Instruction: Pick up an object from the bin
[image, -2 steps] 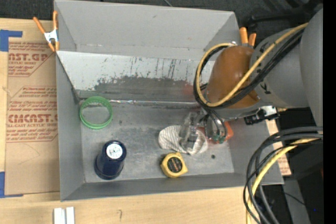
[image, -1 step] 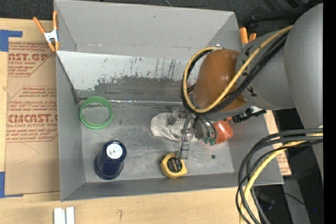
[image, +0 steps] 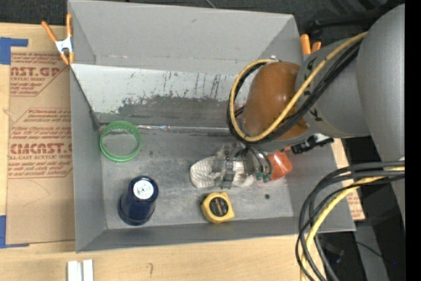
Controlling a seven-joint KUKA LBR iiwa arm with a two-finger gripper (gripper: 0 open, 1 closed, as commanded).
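The gripper (image: pixel 234 165) stood on the crumpled white cloth (image: pixel 202 173) near the middle of the bin's (image: pixel 184 79) floor, closure indiscernible; next it likely needed clamping and lifting.

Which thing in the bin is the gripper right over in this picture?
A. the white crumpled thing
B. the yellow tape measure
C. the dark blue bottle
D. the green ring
A: the gripper is directly over the white crumpled thing, while the green ring, the dark blue bottle and the yellow tape measure all lie apart from it.
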